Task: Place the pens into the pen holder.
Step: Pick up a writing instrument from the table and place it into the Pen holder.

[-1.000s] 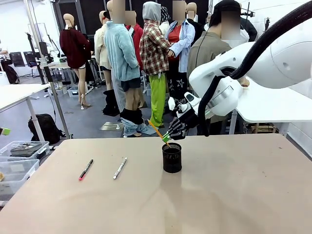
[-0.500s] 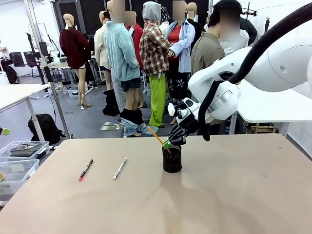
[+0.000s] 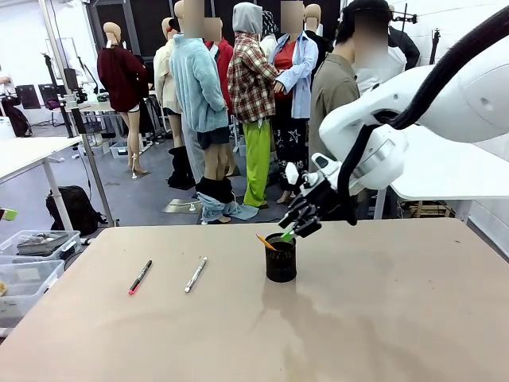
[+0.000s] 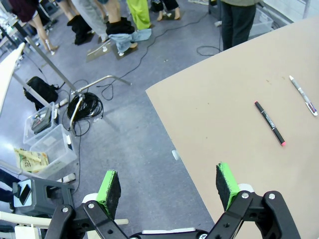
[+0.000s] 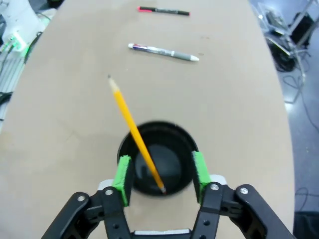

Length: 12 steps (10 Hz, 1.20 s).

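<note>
Change: Since a second ago the right hand (image 3: 290, 233) has opened and let go of the orange-yellow pencil (image 3: 265, 241), which has dropped deeper into the small black metal-mesh cylindrical pen holder (image 3: 281, 259).
Right hand: in the right wrist view the right hand (image 5: 160, 172) hovers just above the cup's mouth with its green pads parted, one on each side of the pencil (image 5: 132, 124), neither touching it; it holds nothing.
Pencil: stands in the pen holder (image 5: 179, 133), leaning on the rim, with the sharpened tip poking out toward the two lying pens.
Left hand: the left hand (image 4: 169, 186) is spread wide and empty, above the floor beside the tabletop's edge.
Slim black pen with red-pink end (image 3: 140, 276): lies flat on the tan tabletop (image 3: 358, 318), well left of the cup.
White-silver pen (image 3: 196, 274): lies flat between the black pen and the cup, near the black pen, apart from both.
</note>
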{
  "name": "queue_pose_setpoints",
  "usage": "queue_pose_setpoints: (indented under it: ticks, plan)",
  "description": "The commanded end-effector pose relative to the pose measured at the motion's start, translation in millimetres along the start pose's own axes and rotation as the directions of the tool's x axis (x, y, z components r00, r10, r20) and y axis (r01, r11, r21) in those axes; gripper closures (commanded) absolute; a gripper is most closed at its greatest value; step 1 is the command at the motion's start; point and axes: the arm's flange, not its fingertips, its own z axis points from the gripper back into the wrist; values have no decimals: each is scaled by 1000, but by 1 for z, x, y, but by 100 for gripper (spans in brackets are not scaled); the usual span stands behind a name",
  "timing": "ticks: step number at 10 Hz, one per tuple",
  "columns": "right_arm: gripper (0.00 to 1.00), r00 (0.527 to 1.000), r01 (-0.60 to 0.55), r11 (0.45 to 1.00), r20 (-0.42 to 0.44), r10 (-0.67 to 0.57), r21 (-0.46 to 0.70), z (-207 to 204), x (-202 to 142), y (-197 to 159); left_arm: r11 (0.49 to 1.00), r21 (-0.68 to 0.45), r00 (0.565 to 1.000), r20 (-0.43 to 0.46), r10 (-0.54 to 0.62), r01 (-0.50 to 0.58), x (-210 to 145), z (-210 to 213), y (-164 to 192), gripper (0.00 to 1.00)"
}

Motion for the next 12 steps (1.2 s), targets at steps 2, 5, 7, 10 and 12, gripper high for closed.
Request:
queue_pose_setpoints:
  ticks: [2,5,7,10,12]
  plan:
    - [25,955,241,959,-139,-262,-148,90,-31,39,1000,10,1000,3,17,-17,0,-1,1,0]
    - [25,735,588,771,-237,-635,-243,189,-86,88,1000,10,1000,3,17,-17,0,-1,1,0]
    - [25,601,717,616,-158,-783,-327,226,-130,137,1000,10,1000,3,17,-17,0,-1,1,0]
    - [25,219,874,189,15,-976,-447,274,-204,203,1000,10,1000,3,17,-17,0,-1,1,0]
    - [22,56,843,0,87,-995,-537,305,-234,227,1000,10,1000,3,17,-17,0,-1,1,0]
